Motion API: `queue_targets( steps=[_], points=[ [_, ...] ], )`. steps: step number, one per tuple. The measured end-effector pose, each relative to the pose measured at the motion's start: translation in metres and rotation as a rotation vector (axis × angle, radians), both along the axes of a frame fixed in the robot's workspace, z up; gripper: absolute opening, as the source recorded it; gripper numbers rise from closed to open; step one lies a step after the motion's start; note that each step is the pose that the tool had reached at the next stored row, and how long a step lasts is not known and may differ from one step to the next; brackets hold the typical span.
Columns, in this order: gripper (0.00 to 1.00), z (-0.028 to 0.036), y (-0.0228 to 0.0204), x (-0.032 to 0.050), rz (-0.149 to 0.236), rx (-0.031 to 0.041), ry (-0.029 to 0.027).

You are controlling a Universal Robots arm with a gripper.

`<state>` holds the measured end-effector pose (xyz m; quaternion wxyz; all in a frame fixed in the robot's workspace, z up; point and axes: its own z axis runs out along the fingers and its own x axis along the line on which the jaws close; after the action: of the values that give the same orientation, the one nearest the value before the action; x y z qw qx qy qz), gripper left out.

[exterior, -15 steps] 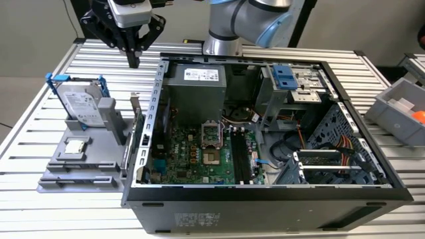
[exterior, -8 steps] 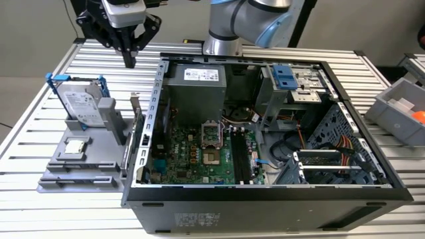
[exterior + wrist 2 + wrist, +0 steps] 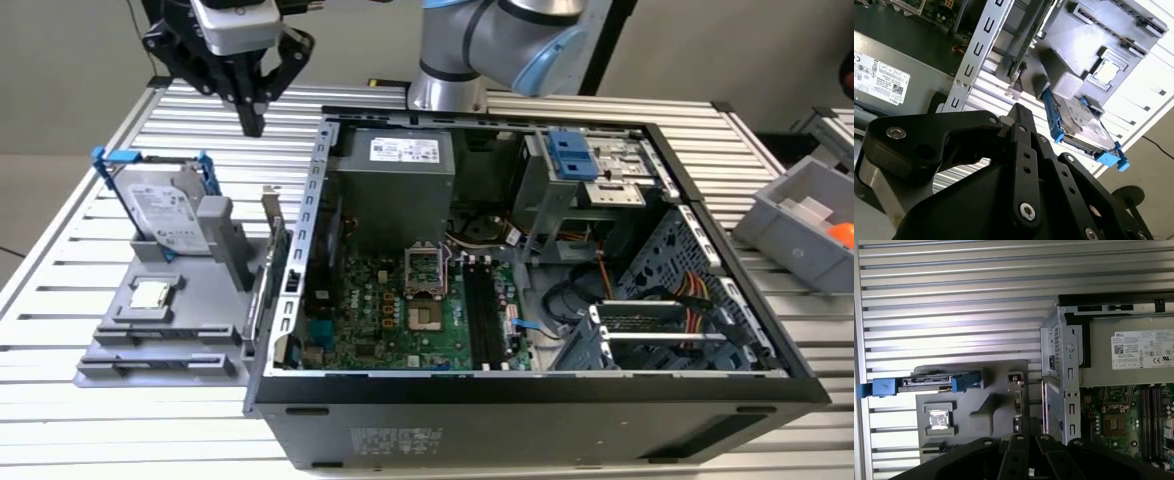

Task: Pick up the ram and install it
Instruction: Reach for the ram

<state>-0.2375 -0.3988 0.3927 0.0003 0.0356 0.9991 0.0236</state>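
High above the table, the gripper [image 3: 251,128] hangs, fingers [image 3: 250,112] together.

Arm [image 3: 467,40]: thick silver-grey tube sections with rounded joints.
Joint cap [image 3: 547,65]: pale blue.
Wrist housing [image 3: 234,22]: light grey block.
Gripper [image 3: 251,125]: matte black linked bars, spread wide at the top and tapering to slim jaws.
Screws [image 3: 896,132]: silver round heads at the linkage pivots in the second wrist view.
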Motion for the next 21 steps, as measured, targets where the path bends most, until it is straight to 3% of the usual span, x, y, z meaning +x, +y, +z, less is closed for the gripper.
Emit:
queue_targets(
  steps=[21],
  points=[
    [0.00, -0.0001, 0.0000, -0.0194, 0.000, 0.0001, 0.0011]
  ],
)
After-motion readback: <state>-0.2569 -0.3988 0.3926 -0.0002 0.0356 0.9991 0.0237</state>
